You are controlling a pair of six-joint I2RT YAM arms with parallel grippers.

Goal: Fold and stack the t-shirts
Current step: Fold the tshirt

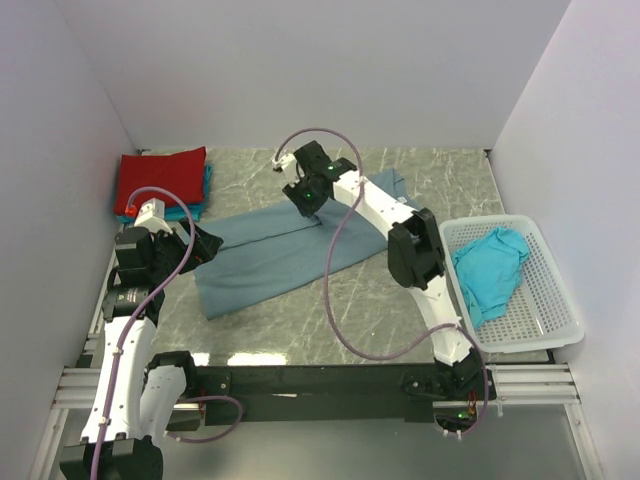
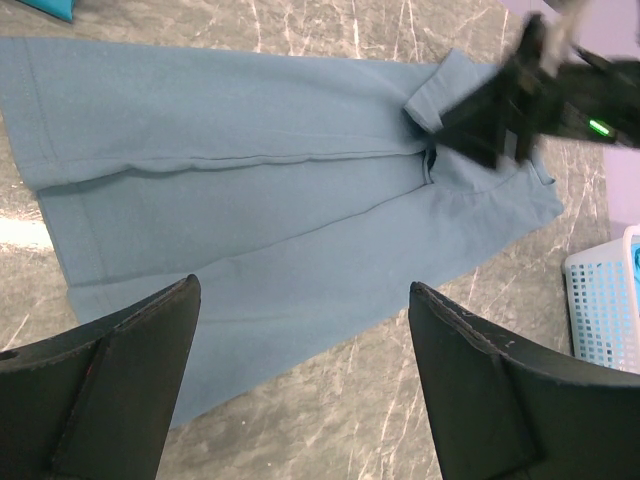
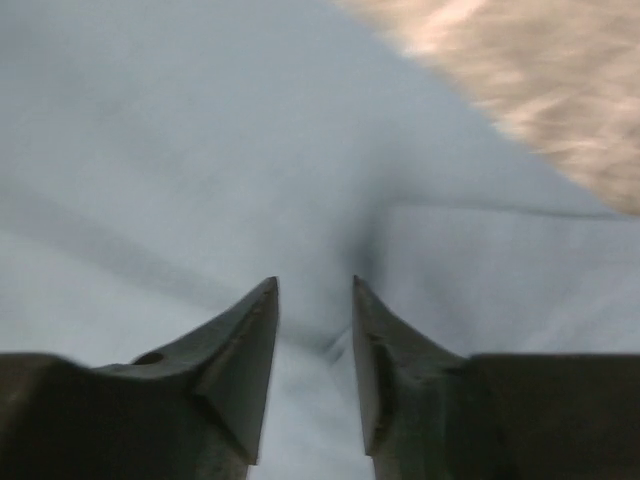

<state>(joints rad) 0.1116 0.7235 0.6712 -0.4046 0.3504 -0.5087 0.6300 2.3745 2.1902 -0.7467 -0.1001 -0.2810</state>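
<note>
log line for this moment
left gripper open; right gripper above blue shirt, opening; red shirt folded; teal shirt in basket

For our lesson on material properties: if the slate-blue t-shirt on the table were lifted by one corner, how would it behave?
Probably floppy: the slate-blue t-shirt lies flat with soft folds, so it would drape. Likely light, being thin cloth. Pushed, it may bunch, as its creases suggest.

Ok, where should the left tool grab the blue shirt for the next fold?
Take the hem edge of the blue shirt, at the corner nearest the left tool, coming straight down from above. The cloth lies flat on the table there, and the right tool is over the middle of the shirt.
</note>
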